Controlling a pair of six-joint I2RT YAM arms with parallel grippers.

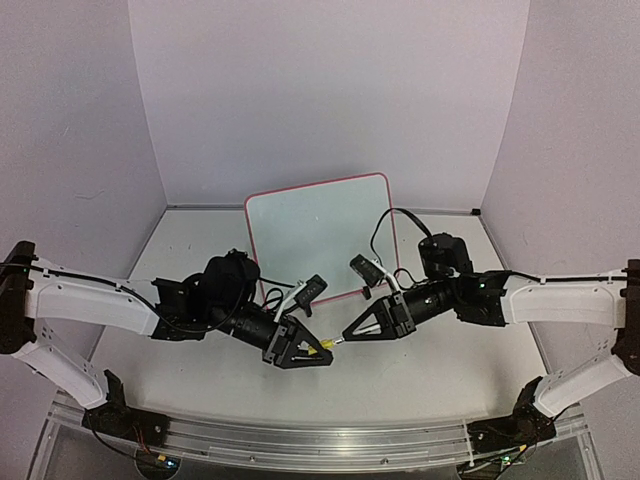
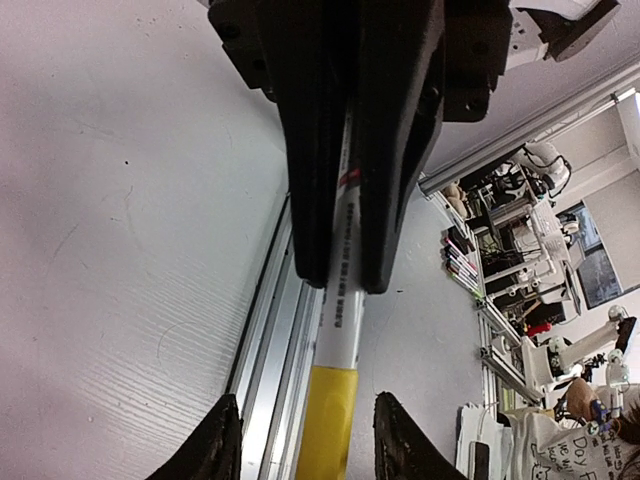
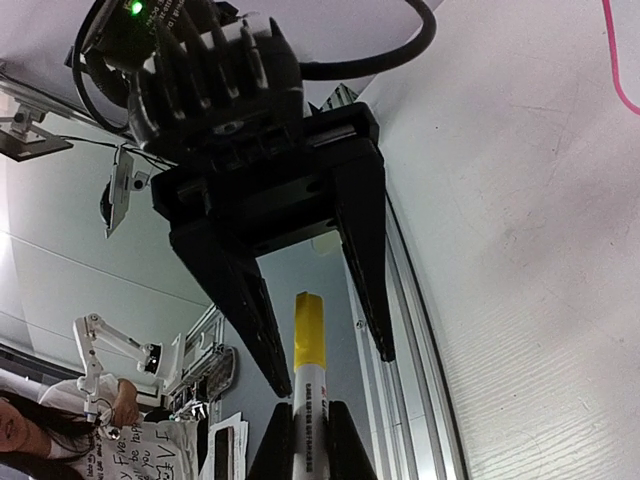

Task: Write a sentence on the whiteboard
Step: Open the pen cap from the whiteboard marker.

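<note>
A: How many boards are there, and where?

B: One whiteboard (image 1: 320,230), red-framed, stands propped on two black clip feet (image 1: 312,290) at the middle of the counter (image 1: 420,385), toward its back edge.

A: And pens?

B: One marker (image 3: 308,375) with a yellow cap, in the air in front of the board, near the counter's front edge.

A: The two hands?

B: The right hand (image 3: 308,445) is clenched on the marker's white barrel. The left hand (image 2: 308,440) is released, its fingers (image 2: 222,445) straddling the yellow cap with a gap on each side.

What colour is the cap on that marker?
Yellow; the marker cap shows best in the left wrist view.
</note>
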